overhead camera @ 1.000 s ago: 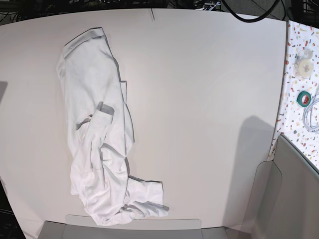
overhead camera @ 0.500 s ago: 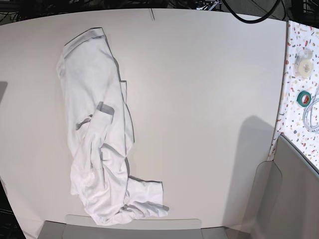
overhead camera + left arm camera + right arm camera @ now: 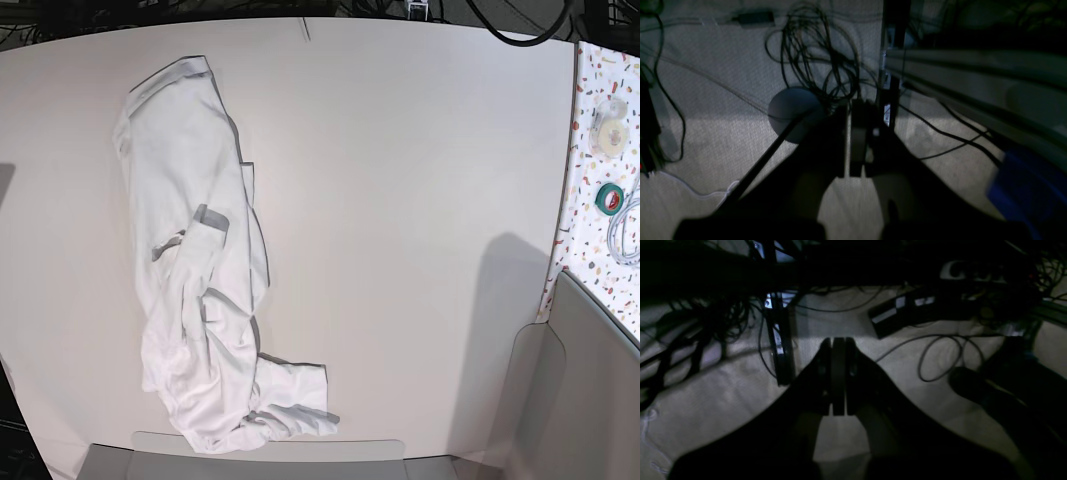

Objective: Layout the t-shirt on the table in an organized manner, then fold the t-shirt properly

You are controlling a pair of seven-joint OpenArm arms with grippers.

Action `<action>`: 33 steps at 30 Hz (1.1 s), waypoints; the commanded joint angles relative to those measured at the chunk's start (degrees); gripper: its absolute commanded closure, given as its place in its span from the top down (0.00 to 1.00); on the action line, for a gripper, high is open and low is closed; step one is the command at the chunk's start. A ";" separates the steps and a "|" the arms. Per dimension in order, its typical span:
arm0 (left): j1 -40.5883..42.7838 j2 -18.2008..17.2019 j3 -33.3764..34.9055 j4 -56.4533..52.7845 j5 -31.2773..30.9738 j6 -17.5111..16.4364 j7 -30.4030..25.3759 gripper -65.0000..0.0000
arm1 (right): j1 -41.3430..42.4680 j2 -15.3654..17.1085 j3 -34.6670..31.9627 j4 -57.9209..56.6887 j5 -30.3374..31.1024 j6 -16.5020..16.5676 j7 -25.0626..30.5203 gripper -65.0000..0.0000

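T-shirt [image 3: 200,270] layout had not begun at this moment, judging by how the garment lay. The white shirt sat on the left half of the table [image 3: 400,200] in the base view, bunched into a long, narrow heap running from the far side toward the near edge. Its cloth was doubled over itself, greyish hems showed at the far end and near the middle, and one twisted portion trailed off to the right at the near end. No sleeve was spread flat, no outline of the body panel was visible, and no fold had been made; both stages of the task, spreading and folding, were therefore judged outstanding. The rest of the table surface showed nothing on it. Neither arm appeared in the base view. The left gripper [image 3: 857,140] pointed at a carpeted floor strewn with cables [image 3: 813,66], its fingers drawn almost together with only a thin gap and nothing between them. The right gripper [image 3: 838,373] likewise faced the floor below table level, its fingers pressed together and holding nothing. Both arms were in motion, clear of the work surface, well apart from the shirt. At the right of the table, a speckled strip [image 3: 610,160] carried tape rolls [image 3: 610,128] and a coiled cord, all well apart from the garment.
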 commanded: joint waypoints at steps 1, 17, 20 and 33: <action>2.77 -0.14 -0.01 2.84 -0.16 0.01 -0.93 0.00 | -2.51 0.43 0.19 3.13 0.16 -0.41 1.21 0.00; 30.82 -6.12 7.73 41.96 -0.25 0.01 -0.84 0.00 | -26.42 8.26 0.27 42.34 0.16 -0.49 1.21 0.00; 34.33 -6.73 8.52 48.03 -0.25 0.01 -0.84 0.00 | -28.53 8.79 0.36 47.53 0.16 -0.49 1.21 0.00; 36.35 -15.35 15.99 65.08 0.19 0.01 -0.84 0.00 | -22.90 8.43 14.60 61.95 0.25 -0.49 0.95 0.00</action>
